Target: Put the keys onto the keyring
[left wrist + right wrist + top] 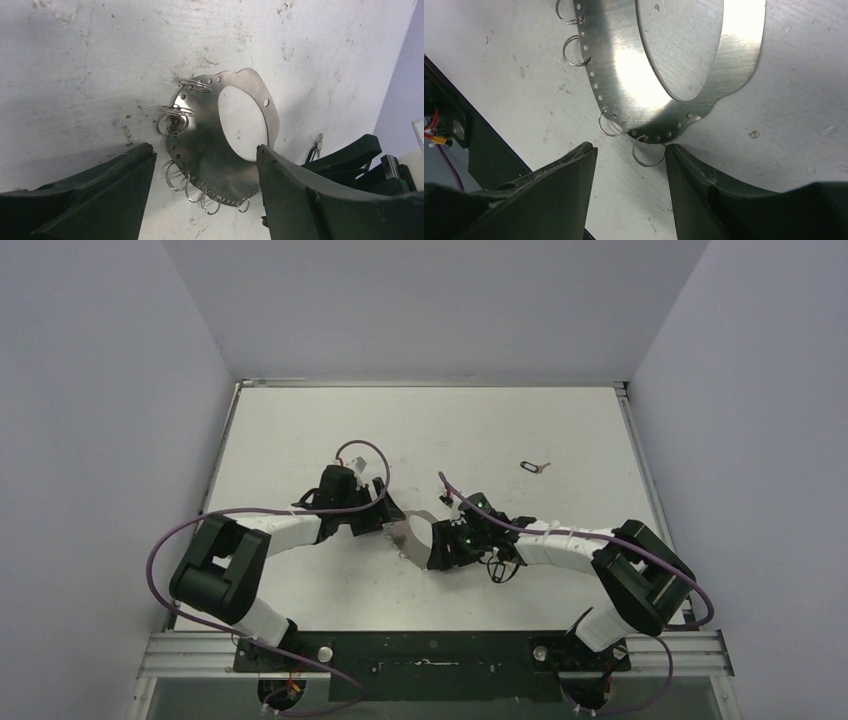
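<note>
Top external: keyring (416, 534) half hidden | left gripper (204, 148) apart, right gripper (629, 146) apart | both reach inward, seemingly straddling it.

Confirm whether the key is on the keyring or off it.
Off: the key lies alone on the table, well apart from the keyring.

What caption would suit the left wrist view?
Open left gripper poised over a flat metal keyring, edged with small rings, on a scuffed table.

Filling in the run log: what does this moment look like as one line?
left gripper: open, straddling keyring | right gripper: open, at keyring's ringed edge | keys: lying apart, not yet on keyring
</note>
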`<state>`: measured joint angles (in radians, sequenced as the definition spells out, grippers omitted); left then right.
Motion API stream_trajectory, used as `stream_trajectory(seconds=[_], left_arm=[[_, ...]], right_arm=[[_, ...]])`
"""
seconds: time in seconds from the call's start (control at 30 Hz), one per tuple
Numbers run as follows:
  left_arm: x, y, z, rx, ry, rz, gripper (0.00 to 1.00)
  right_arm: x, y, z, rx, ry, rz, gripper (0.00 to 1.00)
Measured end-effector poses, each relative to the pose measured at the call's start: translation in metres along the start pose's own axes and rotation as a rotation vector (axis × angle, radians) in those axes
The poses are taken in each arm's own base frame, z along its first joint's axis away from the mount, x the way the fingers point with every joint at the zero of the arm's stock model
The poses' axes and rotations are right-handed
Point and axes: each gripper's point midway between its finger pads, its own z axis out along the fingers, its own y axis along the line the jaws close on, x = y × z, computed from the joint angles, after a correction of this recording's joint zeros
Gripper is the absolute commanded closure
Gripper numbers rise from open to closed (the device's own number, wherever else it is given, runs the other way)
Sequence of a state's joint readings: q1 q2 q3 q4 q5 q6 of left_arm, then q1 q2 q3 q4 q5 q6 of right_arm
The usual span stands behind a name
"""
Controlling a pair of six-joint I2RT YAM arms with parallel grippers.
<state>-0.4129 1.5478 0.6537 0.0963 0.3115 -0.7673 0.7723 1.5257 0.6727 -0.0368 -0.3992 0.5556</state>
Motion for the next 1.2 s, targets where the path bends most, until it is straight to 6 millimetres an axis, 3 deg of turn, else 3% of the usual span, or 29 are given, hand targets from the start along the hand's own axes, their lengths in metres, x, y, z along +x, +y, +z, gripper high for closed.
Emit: stream_trajectory(seconds=[0.37, 0.57, 0.73, 0.97, 1.2], left_arm=[[-0.016, -0.019, 0.024, 0.066, 0.026, 0.030, 0.28], [-0.033, -0.029, 0.041, 0.073, 0.024, 0.082, 0.29], [-0.035, -0.025, 0.039, 0.030, 0.024, 0.133, 0.29], [-0.016, -0.015, -0.004, -0.072, -0.005, 0.223, 0.29], [-0.006, -0.023, -0.069, -0.025, -0.144, 0.264, 0.28]], right_arm=[[-0.013, 0.003, 0.000, 0.028, -0.018, -0.018, 0.36], [-0.029, -0.002, -0.034, 0.106, -0.099, -0.124, 0.33], [-0.049, 0.004, -0.058, 0.113, -0.206, -0.242, 0.32], [-0.041, -0.004, -0.060, 0.110, -0.245, -0.357, 0.31], [-0.047, -0.007, -0.046, 0.137, -0.207, -0.315, 0.42]])
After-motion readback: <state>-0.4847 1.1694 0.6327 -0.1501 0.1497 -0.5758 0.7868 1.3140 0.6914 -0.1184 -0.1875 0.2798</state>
